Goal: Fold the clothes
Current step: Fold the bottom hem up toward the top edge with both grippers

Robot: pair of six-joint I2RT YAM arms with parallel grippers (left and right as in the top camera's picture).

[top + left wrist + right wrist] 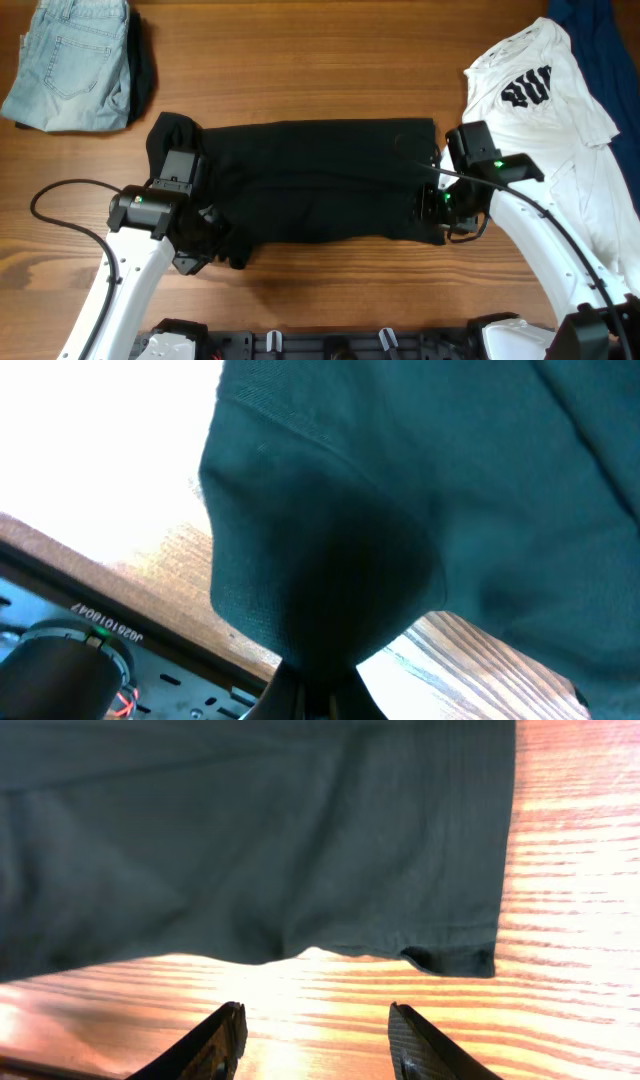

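The black shirt [310, 180] lies spread in a wide band across the middle of the table. My left gripper [205, 235] is at its front left corner, shut on a bunch of the black fabric [320, 610] lifted off the wood. My right gripper [315, 1025] is open and empty, just off the shirt's hem [300, 870] at the right end [445, 205]. A white tee with black print [545, 110] lies at the right. Light-blue jeans [70, 65] lie at the back left. A navy garment [600, 40] is at the back right corner.
A dark garment [143, 70] peeks from under the jeans. The table's front edge with a black slotted rail [330, 345] runs below the arms. The left arm's cable [60, 195] loops over the wood at the left.
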